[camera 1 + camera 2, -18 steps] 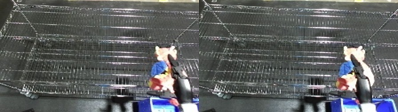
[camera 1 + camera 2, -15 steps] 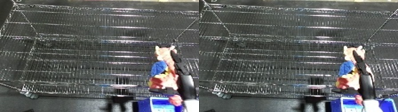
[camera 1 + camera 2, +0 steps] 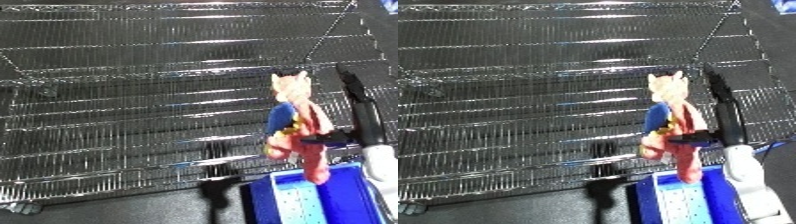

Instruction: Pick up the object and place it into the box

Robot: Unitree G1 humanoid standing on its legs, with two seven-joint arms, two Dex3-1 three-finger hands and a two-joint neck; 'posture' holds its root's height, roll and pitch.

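Note:
A plush pig toy (image 3: pixel 298 125) in a blue and red outfit hangs upright in front of the wire shelf. My right hand (image 3: pixel 362 117) is open around it: the long black fingers stand clear of it, to its right, and the thumb crosses its waist. The toy's red legs dangle over the far edge of the blue bin (image 3: pixel 266 200), which sits at the bottom right. My white forearm (image 3: pixel 749 182) rises beside the bin. My left hand shows in neither view.
A chrome wire shelf (image 3: pixel 133 100) with raised wire sides fills most of the view. Its front rail (image 3: pixel 107 175) runs just behind the bin. Dark floor (image 3: pixel 107 212) lies below the shelf at the lower left.
The whole picture has shifted, so the camera moved. My right hand is open at the toy, whose legs now overlap the bin's far edge, and more of the bin shows.

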